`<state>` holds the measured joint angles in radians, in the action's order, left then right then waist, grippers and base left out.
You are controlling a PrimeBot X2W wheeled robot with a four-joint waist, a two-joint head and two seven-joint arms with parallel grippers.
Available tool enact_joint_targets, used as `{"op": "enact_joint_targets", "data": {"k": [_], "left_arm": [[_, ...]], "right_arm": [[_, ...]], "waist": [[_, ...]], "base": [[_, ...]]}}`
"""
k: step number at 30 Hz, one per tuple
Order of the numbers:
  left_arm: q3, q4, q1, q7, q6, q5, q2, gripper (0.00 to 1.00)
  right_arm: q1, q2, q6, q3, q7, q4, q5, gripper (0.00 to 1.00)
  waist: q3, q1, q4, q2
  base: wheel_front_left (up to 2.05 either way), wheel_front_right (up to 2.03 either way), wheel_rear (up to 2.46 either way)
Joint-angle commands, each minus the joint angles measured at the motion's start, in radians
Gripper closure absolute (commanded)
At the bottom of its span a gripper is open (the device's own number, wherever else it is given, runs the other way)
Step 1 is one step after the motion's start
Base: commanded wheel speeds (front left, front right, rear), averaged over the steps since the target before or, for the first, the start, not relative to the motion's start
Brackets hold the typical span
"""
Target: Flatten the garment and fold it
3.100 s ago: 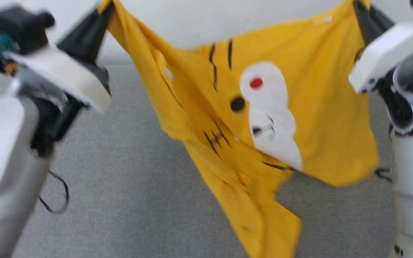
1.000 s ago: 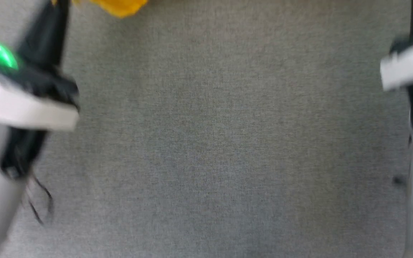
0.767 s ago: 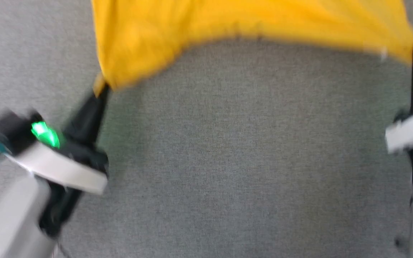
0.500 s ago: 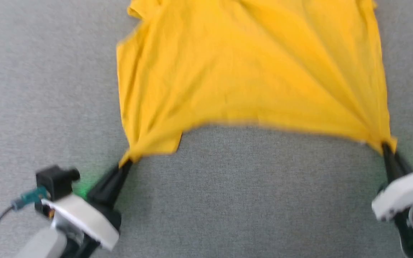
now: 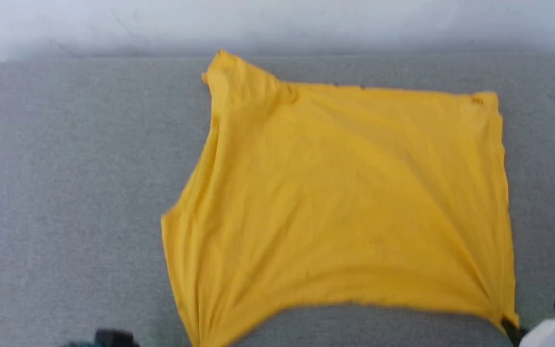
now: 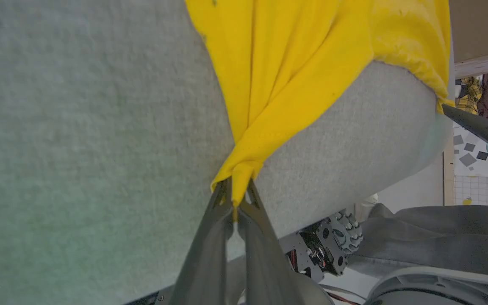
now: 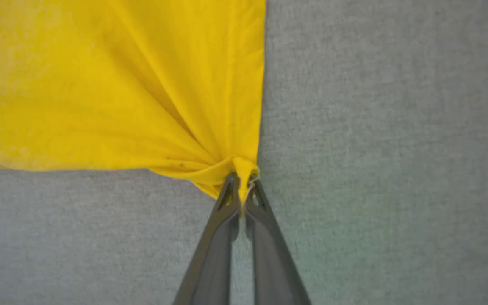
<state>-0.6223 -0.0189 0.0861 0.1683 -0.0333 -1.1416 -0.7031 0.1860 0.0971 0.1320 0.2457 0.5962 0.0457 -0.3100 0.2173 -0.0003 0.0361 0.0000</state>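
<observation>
Now: I'm pinching shirt (image 5: 345, 202) corners nearest me, left gripper (image 6: 233, 199) and right gripper (image 7: 240, 182) both clamped tight on it, tensioning edge so shirt is lying flat on table (image 5: 65, 193).

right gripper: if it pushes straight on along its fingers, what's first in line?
The garment: the right gripper is shut on its corner, so going on would likely bunch the yellow cloth ahead along the grey surface. Height of the tips over that surface is unclear.
</observation>
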Motion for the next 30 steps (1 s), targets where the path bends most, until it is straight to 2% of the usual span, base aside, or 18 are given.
{"op": "enact_joint_targets", "data": {"k": [1,5,9,15,21,30], "left_arm": [[-0.038,0.004,0.076,0.057,0.033,-0.033,-0.012,1.0],[-0.063,-0.041,0.161,0.11,0.066,-0.089,-0.031,1.0],[-0.056,-0.096,0.224,0.1,0.087,-0.125,-0.043,1.0],[-0.004,-0.147,0.238,-0.001,0.1,-0.082,-0.064,1.0],[0.063,-0.209,0.164,-0.095,0.103,0.0,-0.083,1.0],[0.142,-0.268,-0.011,-0.168,0.072,0.103,-0.106,1.0]], "right_arm": [[0.079,0.01,-0.001,-0.007,0.062,-0.014,-0.001,1.0],[0.171,0.013,-0.001,0.015,0.162,-0.005,-0.003,1.0],[0.246,0.0,-0.001,0.054,0.223,0.013,-0.011,1.0],[0.266,-0.01,-0.001,0.069,0.183,0.067,-0.027,1.0],[0.206,0.011,-0.001,0.044,0.105,0.12,-0.012,1.0],[0.069,0.039,-0.001,0.031,-0.002,0.177,0.032,1.0]], "waist": [[-0.078,0.0003,0.003,0.0],[-0.117,0.0003,0.002,0.0],[-0.144,0.0003,0.008,0.0],[-0.159,0.0003,0.009,0.0],[-0.157,0.0003,-0.003,0.0],[-0.053,0.0003,-0.027,0.0]], "base": [[0.0,0.0,0.0],[0.0,0.0,0.0],[0.0,0.0,0.0],[0.0,0.0,0.0],[0.0,0.0,0.0],[0.0,0.0,0.0]]}}
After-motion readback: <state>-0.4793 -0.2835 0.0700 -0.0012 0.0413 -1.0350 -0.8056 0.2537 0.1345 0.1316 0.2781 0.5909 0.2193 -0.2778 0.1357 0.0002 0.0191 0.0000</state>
